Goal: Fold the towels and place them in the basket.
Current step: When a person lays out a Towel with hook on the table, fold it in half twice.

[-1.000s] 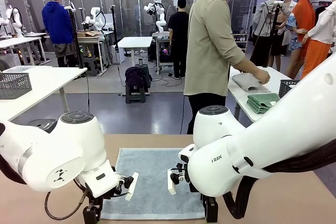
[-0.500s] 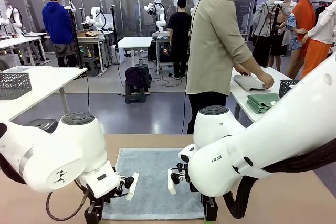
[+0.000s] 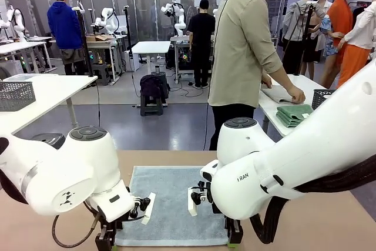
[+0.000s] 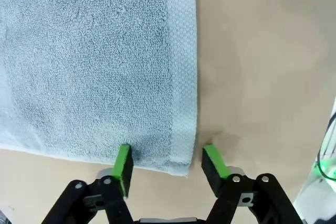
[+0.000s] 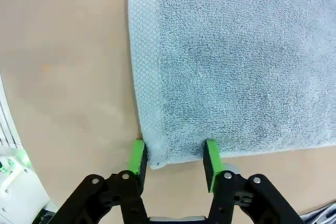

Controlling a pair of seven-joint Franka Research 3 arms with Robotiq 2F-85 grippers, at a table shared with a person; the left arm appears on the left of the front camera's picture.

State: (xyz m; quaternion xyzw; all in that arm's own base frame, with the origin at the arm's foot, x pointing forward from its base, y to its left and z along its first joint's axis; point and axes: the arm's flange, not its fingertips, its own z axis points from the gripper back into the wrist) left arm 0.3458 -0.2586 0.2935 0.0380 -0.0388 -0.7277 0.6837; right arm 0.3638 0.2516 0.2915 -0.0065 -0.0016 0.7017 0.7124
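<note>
- Busy lab hall behind; in front, a tan tabletop (image 3: 329,227) with the towel (image 3: 170,204) lying flat in its middle, reaching toward the near edge.
- Left tool (image 4: 168,159): jaws spread, straddling the towel's near-left corner, one pad on cloth and the other on bare tabletop.
- Right tool (image 5: 174,157): spread likewise over the near-right corner, nothing pinched.
- Risk: on flat cloth the pads may slide and catch only the hem, which could slip out on lifting.
- Risk: one corner caught without the other would skew the fold.
</note>
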